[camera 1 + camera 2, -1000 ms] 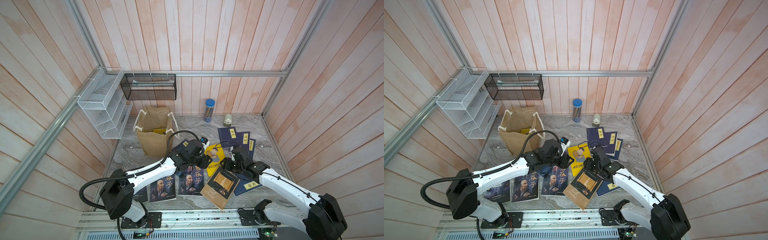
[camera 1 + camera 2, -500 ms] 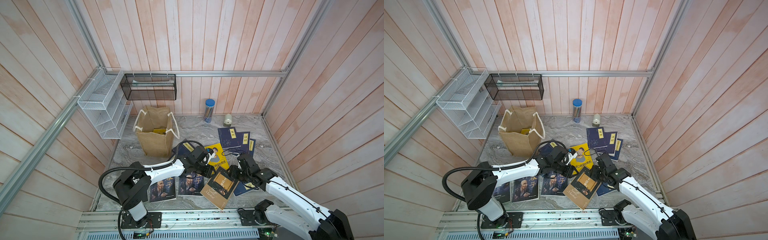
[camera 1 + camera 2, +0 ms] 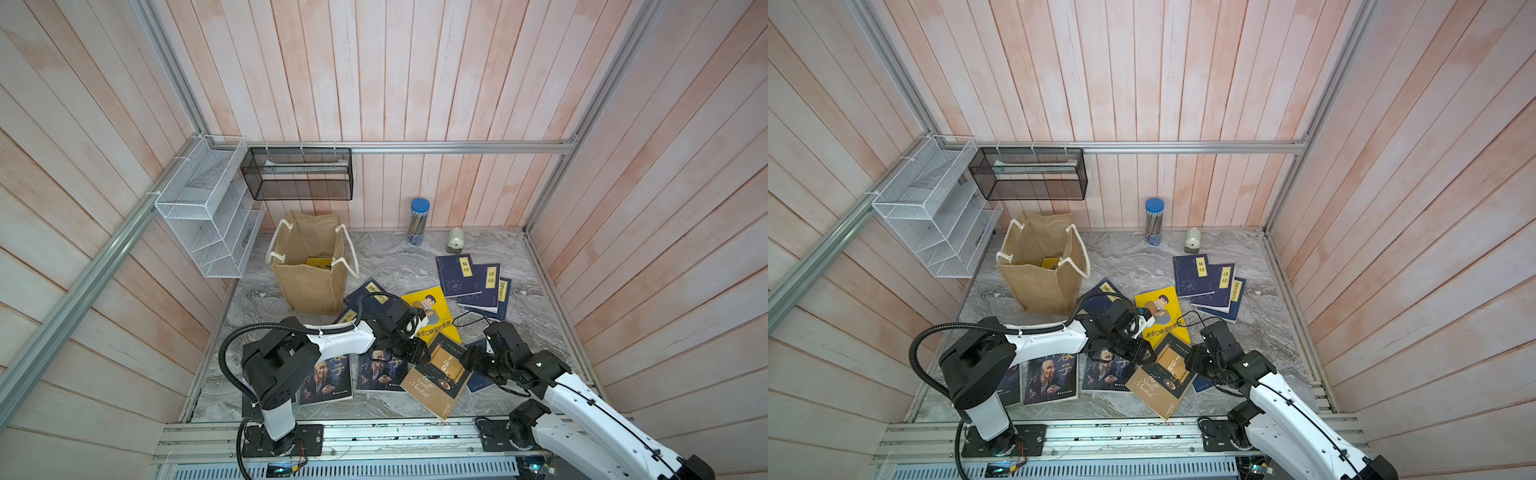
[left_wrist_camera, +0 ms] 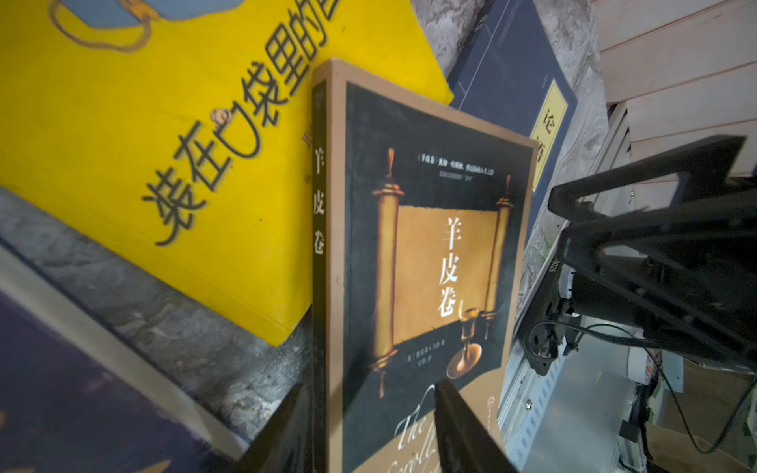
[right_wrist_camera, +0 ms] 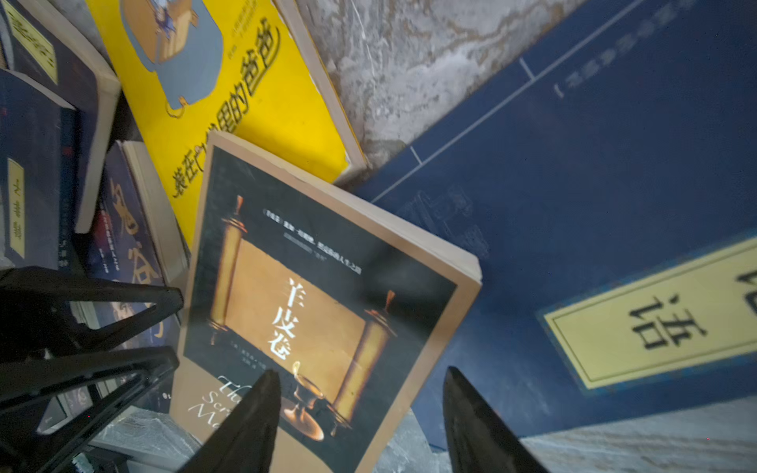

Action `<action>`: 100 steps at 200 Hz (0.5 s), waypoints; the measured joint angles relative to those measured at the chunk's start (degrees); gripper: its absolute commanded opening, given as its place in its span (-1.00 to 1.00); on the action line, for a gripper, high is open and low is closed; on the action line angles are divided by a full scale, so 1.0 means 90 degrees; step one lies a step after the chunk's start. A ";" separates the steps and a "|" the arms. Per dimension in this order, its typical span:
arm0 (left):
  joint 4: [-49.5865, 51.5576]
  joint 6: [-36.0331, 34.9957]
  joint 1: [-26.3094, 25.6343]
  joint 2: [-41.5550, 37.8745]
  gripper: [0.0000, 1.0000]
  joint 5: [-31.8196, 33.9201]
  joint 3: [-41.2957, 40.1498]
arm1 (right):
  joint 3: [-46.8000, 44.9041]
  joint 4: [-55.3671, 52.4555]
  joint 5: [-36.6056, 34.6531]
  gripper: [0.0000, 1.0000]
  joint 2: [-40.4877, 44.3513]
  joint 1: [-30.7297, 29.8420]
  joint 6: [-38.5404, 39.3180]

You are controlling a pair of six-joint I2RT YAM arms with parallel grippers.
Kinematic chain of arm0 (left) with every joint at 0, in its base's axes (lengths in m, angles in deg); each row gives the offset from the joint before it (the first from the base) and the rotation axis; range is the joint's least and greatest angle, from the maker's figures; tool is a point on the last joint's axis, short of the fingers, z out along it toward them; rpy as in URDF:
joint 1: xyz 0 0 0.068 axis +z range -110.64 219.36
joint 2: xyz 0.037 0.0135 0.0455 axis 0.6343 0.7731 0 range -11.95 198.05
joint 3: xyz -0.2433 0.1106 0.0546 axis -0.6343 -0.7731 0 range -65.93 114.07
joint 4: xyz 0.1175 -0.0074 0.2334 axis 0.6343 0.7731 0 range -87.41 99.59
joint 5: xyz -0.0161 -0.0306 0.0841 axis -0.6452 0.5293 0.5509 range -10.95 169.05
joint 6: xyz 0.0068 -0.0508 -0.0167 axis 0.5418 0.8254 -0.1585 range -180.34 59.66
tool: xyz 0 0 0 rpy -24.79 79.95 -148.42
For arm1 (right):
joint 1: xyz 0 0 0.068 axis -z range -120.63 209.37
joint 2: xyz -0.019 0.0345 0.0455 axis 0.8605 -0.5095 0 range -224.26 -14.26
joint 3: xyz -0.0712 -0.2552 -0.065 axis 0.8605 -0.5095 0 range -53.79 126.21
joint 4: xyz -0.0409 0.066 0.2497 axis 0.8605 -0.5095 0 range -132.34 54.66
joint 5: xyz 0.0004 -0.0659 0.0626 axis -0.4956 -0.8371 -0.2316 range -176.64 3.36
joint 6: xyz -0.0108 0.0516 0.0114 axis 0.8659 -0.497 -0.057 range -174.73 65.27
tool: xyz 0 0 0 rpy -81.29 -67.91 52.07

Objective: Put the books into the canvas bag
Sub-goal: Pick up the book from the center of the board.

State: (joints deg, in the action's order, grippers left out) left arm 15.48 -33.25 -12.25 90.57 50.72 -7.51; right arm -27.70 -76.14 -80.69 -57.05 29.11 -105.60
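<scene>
Brown-black paperback, scroll on cover, one of the books: face up at the front of the grey marbled desk, far corners overlapping a yellow cartoon book and a navy book; long axis slants from the yellow cartoon book toward the desk's front edge

Left pincer: released, jaws parted, nothing grasped; set at the spine edge, one finger over the cover, its mate beyond the spine

Right pincer: released, jaws spread, nothing grasped; set at the opposite, page-side edge, one finger over the cover, the other over the navy book

Relation: the paperback lies between the two pincers, each facing a long edge; a pick likely means one pincer closing on the thickness of its edge while the other steadies

Canvas bag: upright toward the back on the left arm's side, mouth open, a yellow book inside; the left arm is nearer to it, so the carry probably falls there

Also loose: two portrait-cover books beside the left arm, three navy books fanned farther back
</scene>
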 measured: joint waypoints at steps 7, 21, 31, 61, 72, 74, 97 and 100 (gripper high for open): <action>-0.0029 0.0022 -0.0005 0.0066 0.06 -0.0039 -0.0005 | -0.0104 0.0002 0.0080 0.29 0.0032 0.0000 -0.0041; -0.0063 0.0044 -0.0017 0.0180 0.06 -0.0134 -0.0010 | -0.0265 0.0039 0.0231 0.27 0.0032 0.0000 -0.0119; -0.0085 0.0066 -0.0024 0.0221 0.06 -0.0189 -0.0019 | -0.0338 0.0097 0.0342 0.25 -0.0005 0.0000 -0.0163; -0.0197 0.0092 -0.0036 0.0240 0.06 -0.0338 -0.0046 | -0.0432 0.0503 0.0670 0.14 -0.0304 0.0000 -0.0187; -0.0248 0.0117 -0.0034 0.0240 0.04 -0.0379 -0.0063 | -0.0469 0.0636 0.0748 0.09 -0.0415 0.0000 -0.0163; -0.0255 0.0121 -0.0034 0.0240 0.03 -0.0379 -0.0068 | -0.0478 0.0656 0.0758 0.08 -0.0430 0.0000 -0.0170; -0.0311 0.0194 -0.0029 0.0262 -0.12 -0.0481 -0.0095 | -0.0576 0.0828 0.0823 -0.02 -0.0471 0.0024 -0.0170; -0.0316 0.0172 -0.0029 0.0267 -0.13 -0.0495 -0.0095 | -0.0593 0.0857 0.0833 -0.02 -0.0471 0.0024 -0.0189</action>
State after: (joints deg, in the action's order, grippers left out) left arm 12.64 -31.70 -12.51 92.98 46.26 -8.37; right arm -33.04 -68.42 -73.19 -61.29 29.33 -107.31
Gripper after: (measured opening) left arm 0.459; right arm 0.496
